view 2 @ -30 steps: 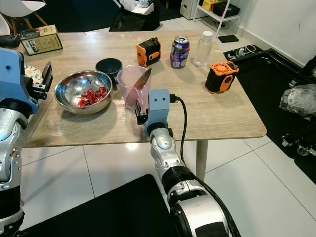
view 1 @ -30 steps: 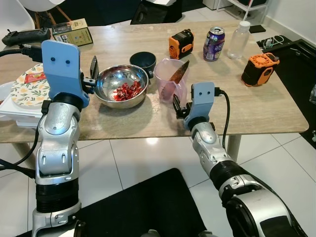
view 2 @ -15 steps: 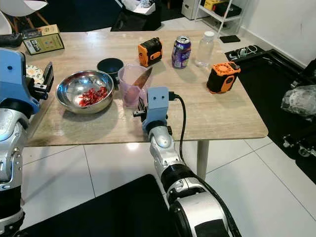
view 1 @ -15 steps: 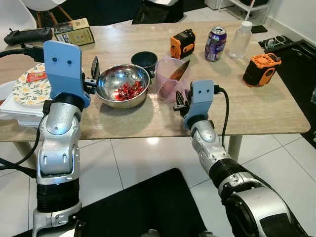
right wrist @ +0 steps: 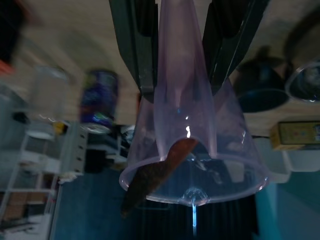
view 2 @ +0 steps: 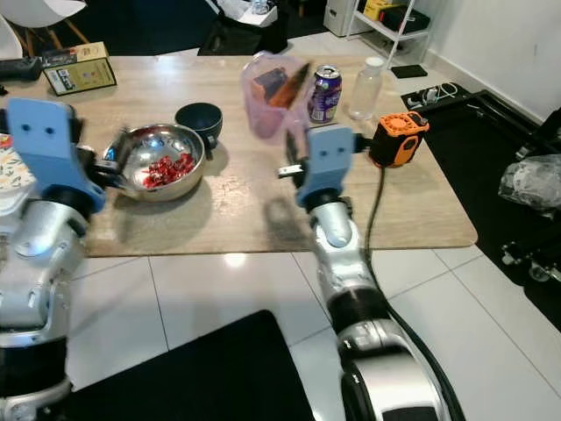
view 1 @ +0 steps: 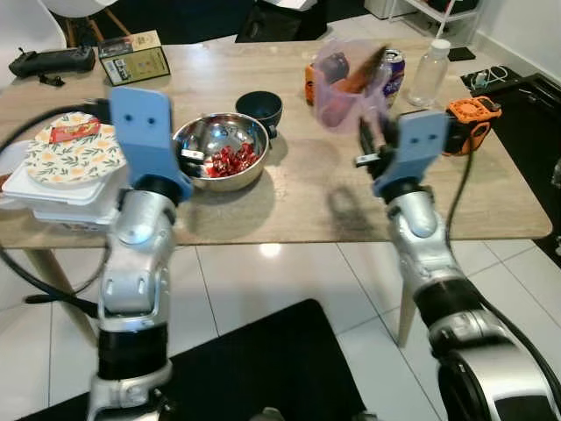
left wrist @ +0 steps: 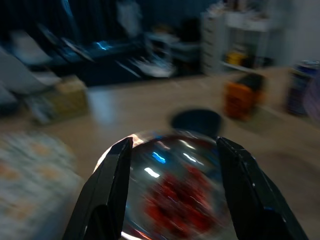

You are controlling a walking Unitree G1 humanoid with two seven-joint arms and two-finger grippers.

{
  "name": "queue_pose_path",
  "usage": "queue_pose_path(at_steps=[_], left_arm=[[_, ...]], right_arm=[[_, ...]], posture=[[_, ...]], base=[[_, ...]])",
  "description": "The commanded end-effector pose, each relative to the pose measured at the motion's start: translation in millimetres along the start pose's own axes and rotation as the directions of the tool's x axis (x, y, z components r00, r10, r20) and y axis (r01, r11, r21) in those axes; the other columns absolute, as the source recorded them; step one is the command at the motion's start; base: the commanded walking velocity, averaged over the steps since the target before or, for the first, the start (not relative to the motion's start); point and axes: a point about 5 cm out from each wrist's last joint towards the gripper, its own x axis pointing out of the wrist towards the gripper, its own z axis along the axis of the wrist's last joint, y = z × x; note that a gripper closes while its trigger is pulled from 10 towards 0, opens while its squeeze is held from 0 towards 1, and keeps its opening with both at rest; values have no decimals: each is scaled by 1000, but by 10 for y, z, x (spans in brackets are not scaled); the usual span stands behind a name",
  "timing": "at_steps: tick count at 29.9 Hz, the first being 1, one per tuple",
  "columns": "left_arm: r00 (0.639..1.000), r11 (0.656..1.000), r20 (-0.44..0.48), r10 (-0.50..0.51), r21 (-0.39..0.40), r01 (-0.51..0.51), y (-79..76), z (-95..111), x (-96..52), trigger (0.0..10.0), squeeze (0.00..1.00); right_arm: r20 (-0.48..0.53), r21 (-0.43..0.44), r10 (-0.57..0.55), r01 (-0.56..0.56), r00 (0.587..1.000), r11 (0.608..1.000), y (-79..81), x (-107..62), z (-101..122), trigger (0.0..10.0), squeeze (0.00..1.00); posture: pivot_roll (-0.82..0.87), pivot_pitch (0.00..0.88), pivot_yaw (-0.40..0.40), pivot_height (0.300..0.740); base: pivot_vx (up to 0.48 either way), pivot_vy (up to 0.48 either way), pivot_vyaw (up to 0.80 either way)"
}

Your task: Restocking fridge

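Spread wide, the left gripper (left wrist: 172, 192) hovers just before the steel bowl (view 1: 219, 149) of red pieces on the wooden table (view 1: 289, 189). Beside it sits a dark small mug (view 1: 259, 105). Further right, the right gripper (right wrist: 182, 65) pinches a clear pink cup (view 1: 346, 74), raised above the table, something brown inside.

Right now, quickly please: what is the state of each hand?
Left hand: open, holding nothing, fingers either side of the steel bowl.
Right hand: closed on the pink cup, raised above the table.
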Motion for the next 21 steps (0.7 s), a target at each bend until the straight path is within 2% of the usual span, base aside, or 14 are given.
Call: queue_pose_path(at_steps=[1, 2, 3, 5, 6, 8, 13, 15, 19, 21], left_arm=[[996, 995, -24, -86, -47, 84, -112, -38, -40, 10000, 0], [986, 986, -43, -159, -52, 156, -177, -76, -70, 10000, 0], [986, 986, -43, -159, -52, 156, -177, -76, -70, 10000, 0], [962, 965, -72, -263, -40, 261, -264, -139, -133, 10000, 0], [962, 965, -72, -263, -40, 261, -264, -139, -133, 10000, 0], [947, 951, -90, -308, -35, 306, -303, -200, -190, 10000, 0], [946, 950, -95, -311, -26, 310, -327, -234, -207, 10000, 0], [949, 955, -109, -295, 2, 297, -360, -299, -218, 10000, 0], [950, 956, -116, -290, 3, 293, -372, -328, -225, 10000, 0], [930, 933, -79, -359, -39, 357, -445, -327, -276, 10000, 0]], right_arm=[[13, 12, -29, 29, 999, 1000, -103, -60, 46, 10000, 0], [-3, -7, -46, 46, 999, 999, -171, -133, 32, 10000, 0], [-3, -7, -46, 46, 999, 999, -171, -133, 32, 10000, 0], [-34, -42, -78, 76, 996, 996, -292, -246, -3, 10000, 0], [-34, -42, -78, 76, 996, 996, -292, -246, -3, 10000, 0], [-74, -82, -114, 108, 991, 991, -434, -354, -47, 10000, 0], [-109, -114, -161, 149, 981, 982, -575, -441, -57, 10000, 0], [-130, -146, -178, 158, 975, 976, -645, -495, -51, 10000, 0], [-139, -157, -176, 154, 975, 975, -655, -512, -51, 10000, 0], [-165, -145, -128, 104, 978, 984, -622, -573, -68, 10000, 0]], posture=[[89, 181, 1, 740], [84, 178, 0, 740], [84, 178, 0, 740], [80, 173, 1, 740], [80, 173, 1, 740], [73, 169, 7, 740], [63, 155, 12, 740], [63, 148, 9, 740], [62, 146, 6, 740], [56, 150, -9, 740]], base=[[0, 0, 0], [0, 0, 0], [0, 0, 0], [0, 0, 0], [0, 0, 0], [0, 0, 0], [0, 0, 0], [0, 0, 0], [0, 0, 0], [0, 0, 0]])
